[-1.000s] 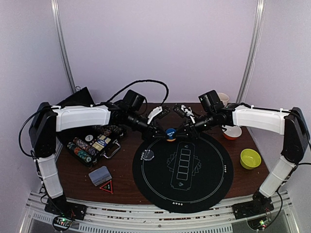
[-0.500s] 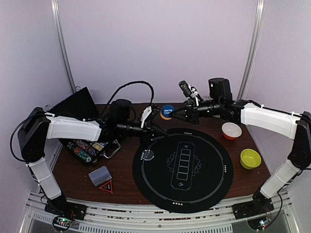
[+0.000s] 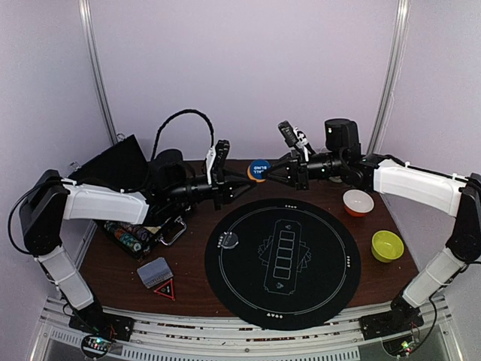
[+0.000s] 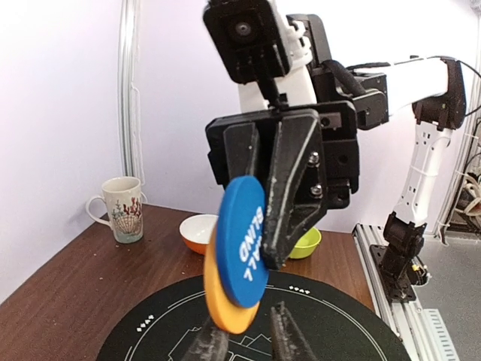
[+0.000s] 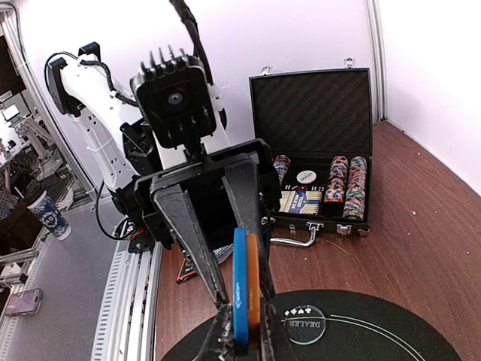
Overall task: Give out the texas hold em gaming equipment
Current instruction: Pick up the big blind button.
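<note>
Grey-blue cards lie at the lower left of the tabletop, beside the black mat, where a clear button rests. Farther, the right tool is closed on a blue button and an orange button together, in air over the mat's far edge. The left tool, centre left, stands parted and empty. Chips sit in the case.

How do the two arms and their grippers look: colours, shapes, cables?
The left arm and the right arm both have white shells on the long links and black joints. The left gripper and the right gripper are black, each with two tapered fingers and a black camera block behind them. A black cable loops above the left arm.
</note>
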`<state>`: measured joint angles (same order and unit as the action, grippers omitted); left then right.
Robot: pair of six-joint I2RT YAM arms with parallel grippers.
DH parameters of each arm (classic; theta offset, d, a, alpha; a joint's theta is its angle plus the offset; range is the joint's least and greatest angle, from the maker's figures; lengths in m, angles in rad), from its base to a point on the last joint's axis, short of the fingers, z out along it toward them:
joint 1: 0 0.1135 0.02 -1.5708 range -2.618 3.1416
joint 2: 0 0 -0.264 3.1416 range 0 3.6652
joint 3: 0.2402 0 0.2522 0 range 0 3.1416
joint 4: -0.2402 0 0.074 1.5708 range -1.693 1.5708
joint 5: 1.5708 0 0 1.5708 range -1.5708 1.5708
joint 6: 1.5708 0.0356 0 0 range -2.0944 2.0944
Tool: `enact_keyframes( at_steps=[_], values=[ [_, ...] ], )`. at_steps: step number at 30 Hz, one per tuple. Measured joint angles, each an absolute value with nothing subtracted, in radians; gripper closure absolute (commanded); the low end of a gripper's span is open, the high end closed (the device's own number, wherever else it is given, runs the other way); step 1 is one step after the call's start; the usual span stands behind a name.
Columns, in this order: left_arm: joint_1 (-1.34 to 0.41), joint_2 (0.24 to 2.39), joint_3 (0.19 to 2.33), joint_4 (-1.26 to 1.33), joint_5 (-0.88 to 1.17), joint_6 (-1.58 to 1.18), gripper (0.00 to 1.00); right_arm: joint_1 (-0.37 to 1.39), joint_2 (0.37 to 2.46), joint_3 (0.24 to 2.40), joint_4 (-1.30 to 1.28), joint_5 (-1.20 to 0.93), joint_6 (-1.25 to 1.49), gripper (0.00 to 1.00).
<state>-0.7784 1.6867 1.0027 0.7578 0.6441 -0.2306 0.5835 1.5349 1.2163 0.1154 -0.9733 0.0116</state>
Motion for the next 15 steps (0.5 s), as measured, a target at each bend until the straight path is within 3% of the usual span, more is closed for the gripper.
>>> enact_keyframes(
  at_steps=[2, 10, 15],
  values=[
    [-0.776, 1.693, 1.005, 0.762, 0.643, -0.245, 1.0, 0.583, 1.535, 1.216, 0.113, -0.978, 0.011, 1.0],
    [-0.77, 1.695, 1.02, 0.727, 0.672, -0.265, 1.0, 0.58, 1.531, 1.208, 0.114, -0.987, -0.01, 0.99],
    [-0.76, 1.741, 1.142, 0.519, 0.675, -0.262, 1.0, 0.562, 1.529, 1.176, 0.128, -0.935, -0.025, 0.89]
  ],
)
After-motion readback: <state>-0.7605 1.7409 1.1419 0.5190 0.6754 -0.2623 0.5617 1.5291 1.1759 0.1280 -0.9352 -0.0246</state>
